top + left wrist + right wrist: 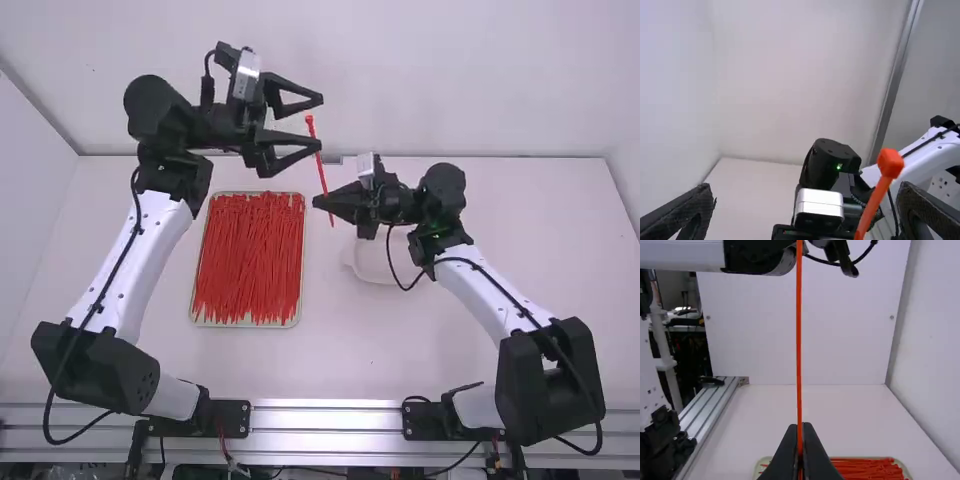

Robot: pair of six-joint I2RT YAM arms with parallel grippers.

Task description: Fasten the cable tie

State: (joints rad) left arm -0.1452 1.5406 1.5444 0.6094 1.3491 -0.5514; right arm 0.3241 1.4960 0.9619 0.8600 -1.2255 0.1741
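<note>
White walls [450, 70] close in a white tabletop [560, 230], and both arms are raised above it. The left arm [140, 250] stands tall and folds over at the top. The right arm [490, 295] bends lower and points toward it.

A flat tray [246, 325] lies on the tabletop below the left gripper [320, 122], off to the side of the right gripper [322, 201]. It is filled with a loose heap of red ties [250, 255].

The left gripper hangs released in the air, its two black fingers [680, 215] spread wide apart. The right gripper sits a little below it, clenched on a single red cable tie [317, 160], with the finger pads pressed together on the strap close to its lower end.

From that grasp the cable tie runs straight up, with a short tail poking out beneath the right gripper. Its square head [889, 162] reaches up into the gap of the left gripper, just beside one finger and well apart from the other. I cannot tell whether it touches that nearer finger.
</note>
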